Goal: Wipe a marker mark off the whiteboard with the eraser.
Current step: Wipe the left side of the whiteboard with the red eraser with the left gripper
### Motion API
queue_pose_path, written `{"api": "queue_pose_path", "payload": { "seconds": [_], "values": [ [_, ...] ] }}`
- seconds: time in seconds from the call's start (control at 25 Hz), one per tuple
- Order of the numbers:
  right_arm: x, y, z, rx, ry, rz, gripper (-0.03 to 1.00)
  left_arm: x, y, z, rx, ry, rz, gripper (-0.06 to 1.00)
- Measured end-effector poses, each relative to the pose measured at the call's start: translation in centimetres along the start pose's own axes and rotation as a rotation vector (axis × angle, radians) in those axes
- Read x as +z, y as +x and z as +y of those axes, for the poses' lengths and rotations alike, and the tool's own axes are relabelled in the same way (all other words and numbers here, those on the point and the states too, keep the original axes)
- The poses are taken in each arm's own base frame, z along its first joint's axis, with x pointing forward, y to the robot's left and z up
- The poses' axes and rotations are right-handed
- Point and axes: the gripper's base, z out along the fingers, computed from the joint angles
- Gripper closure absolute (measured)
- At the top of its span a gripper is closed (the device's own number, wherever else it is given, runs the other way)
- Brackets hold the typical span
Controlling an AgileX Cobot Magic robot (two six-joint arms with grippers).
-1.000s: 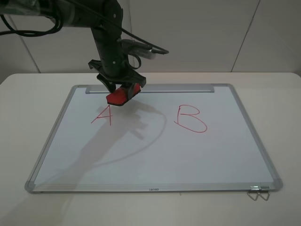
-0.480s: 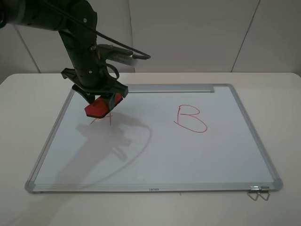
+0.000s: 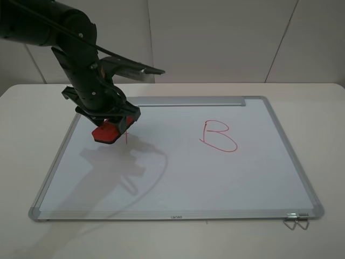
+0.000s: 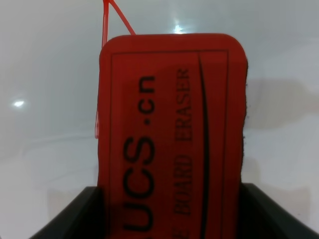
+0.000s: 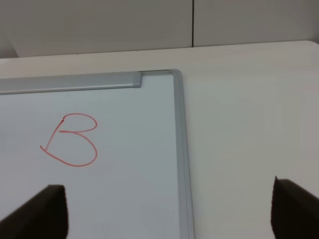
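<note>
My left gripper is shut on the red eraser, holding it tilted and low over the left part of the whiteboard. The eraser covers most of the red letter A, the marker mark; only a short stroke shows beside it. In the left wrist view the eraser fills the middle, dark lettering up, and thin red lines of the mark run out past its end and along one side. I cannot tell whether the felt touches the board. My right gripper is open, hovering off the board's right edge.
A red letter B stands on the board's right half, also in the right wrist view as the letter B. The silver tray strip runs along the far edge. A metal clip hangs at the near right corner. Cream table surrounds the board.
My left arm has carried the eraser from the far edge leftward and toward the front, over the letter A. Most of the A is now covered.
</note>
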Motion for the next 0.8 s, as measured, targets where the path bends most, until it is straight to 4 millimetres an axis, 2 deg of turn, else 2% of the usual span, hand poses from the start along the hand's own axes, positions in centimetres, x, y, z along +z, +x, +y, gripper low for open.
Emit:
{"api": "queue_pose_path", "payload": {
  "seconds": [0.2,0.56,0.68,0.8],
  "values": [
    [0.0,0.0,0.0,0.0,0.0,0.0,0.24,0.8,0.5,1.4,-0.039,-0.005,-0.002,0.4],
    [0.0,0.0,0.0,0.0,0.0,0.0,0.24,1.3,0.5,5.6,-0.066,-0.089,-0.015,0.4],
    [0.0,0.0,0.0,0.0,0.0,0.0,0.24,1.9,0.2,6.4,-0.038,-0.12,-0.043,0.4],
    [0.0,0.0,0.0,0.0,0.0,0.0,0.24,3.3,0.0,6.4,-0.007,-0.129,-0.044,0.4]
  ]
}}
